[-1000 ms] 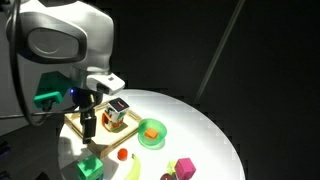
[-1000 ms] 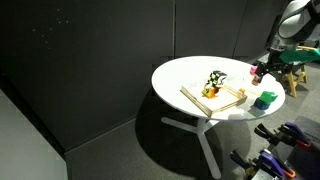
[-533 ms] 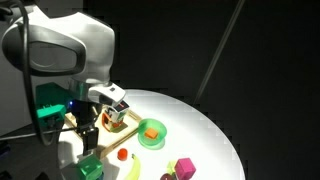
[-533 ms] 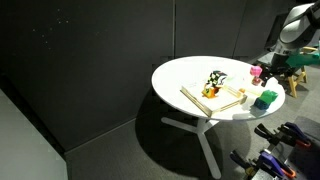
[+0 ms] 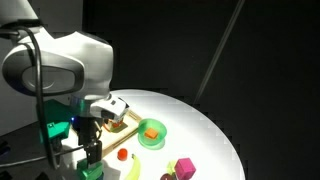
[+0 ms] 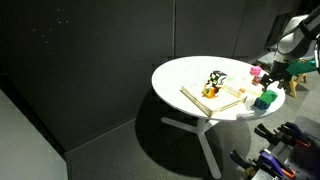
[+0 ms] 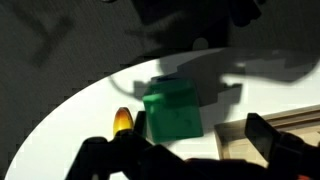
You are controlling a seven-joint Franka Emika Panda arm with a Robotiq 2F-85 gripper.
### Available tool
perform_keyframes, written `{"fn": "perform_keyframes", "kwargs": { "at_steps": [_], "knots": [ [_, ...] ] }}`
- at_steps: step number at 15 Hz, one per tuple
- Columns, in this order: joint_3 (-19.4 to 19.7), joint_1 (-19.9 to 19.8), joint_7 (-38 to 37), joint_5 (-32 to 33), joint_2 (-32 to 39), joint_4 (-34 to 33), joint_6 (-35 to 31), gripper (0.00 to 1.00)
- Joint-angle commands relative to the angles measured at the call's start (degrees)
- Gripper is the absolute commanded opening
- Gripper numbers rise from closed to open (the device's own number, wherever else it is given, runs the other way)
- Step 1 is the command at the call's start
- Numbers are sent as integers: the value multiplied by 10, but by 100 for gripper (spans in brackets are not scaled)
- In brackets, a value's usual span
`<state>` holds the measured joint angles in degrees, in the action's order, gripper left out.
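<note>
Gripper [image 5: 90,150] hangs low from the big white arm at the near edge of the round white desk [image 5: 205,130], its two dark fingers pointing down and spread wide with nothing between them. The wrist view shows the open gripper [image 7: 185,152] best: one finger [image 7: 110,160] at the lower left, the other at the lower right, and the gap between them bare. Directly under it, just ahead of the fingertips, sits a chunky green block [image 7: 170,110] with a raised top, resting on a dark blue block and not touched by either finger. In an exterior view the green block [image 6: 265,99] stands close to the desk's rim. Just beside it in the wrist view lies a small yellow-orange piece [image 7: 122,120], too blurred to tell what it is. A flat wooden tray [image 7: 270,125] lies near the block on its other side; in an exterior view the tray [image 6: 200,100] carries a black-and-white checkered object [image 6: 214,80]. Farther out, a small red round piece [image 5: 122,154] and a yellow banana [image 5: 133,170] lie on the desk near the block. Beyond them stands a shallow green bowl [image 5: 152,141] holding an orange piece [image 5: 151,132]. A magenta cube [image 5: 184,167] sits well apart from the gripper, toward the desk's front edge.
</note>
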<state>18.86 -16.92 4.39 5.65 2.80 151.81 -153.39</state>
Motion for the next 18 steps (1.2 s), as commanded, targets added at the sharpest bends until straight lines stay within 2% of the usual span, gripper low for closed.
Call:
{"fn": "perform_keyframes", "kwargs": {
  "at_steps": [1,18],
  "knots": [
    [7,-12,19,15,19,0,-28,100],
    [8,-18,40,0,70,-8,-76,100]
  ]
}}
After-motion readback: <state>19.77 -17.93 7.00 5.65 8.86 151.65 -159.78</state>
